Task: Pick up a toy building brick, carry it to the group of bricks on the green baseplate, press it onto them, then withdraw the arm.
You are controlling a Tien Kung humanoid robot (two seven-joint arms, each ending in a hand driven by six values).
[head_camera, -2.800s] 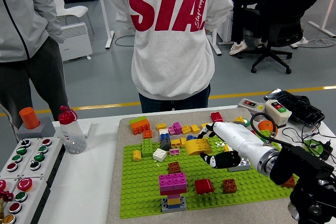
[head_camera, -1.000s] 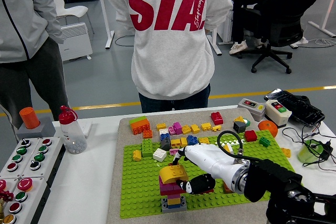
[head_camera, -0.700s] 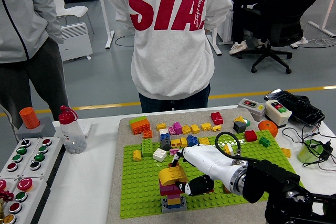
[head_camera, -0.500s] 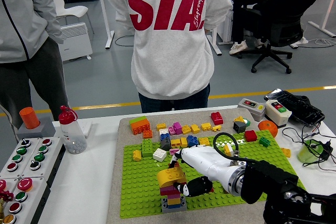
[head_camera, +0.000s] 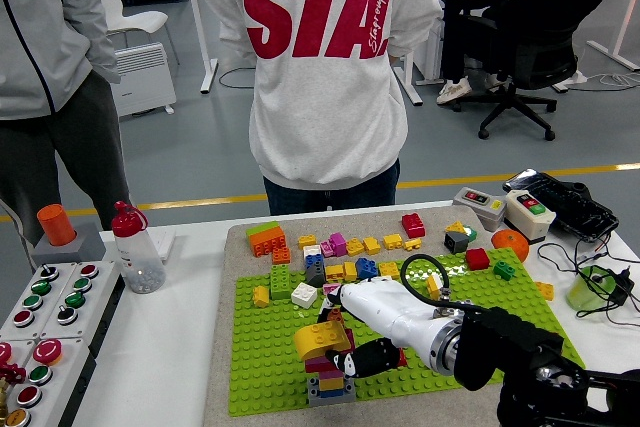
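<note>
My right hand (head_camera: 340,339) is shut on a yellow curved brick (head_camera: 319,339) and holds it on top of the magenta-topped stack of bricks (head_camera: 328,377) at the front of the green baseplate (head_camera: 265,362). The yellow brick sits tilted, its left end low. The hand's white body is to the right of the stack's top. The left arm is out of view.
Loose bricks (head_camera: 345,247) lie along the baseplate's far edge and on the grey mat behind it. A water bottle (head_camera: 133,247) and button boxes (head_camera: 40,317) stand at the left. A person (head_camera: 325,67) stands at the far side, back turned. Control boxes (head_camera: 525,212) and cables lie at the right.
My right hand carried the yellow brick from over the middle of the baseplate to the stack, then lowered it onto the top. In the last half second it shifted slightly left and down.
</note>
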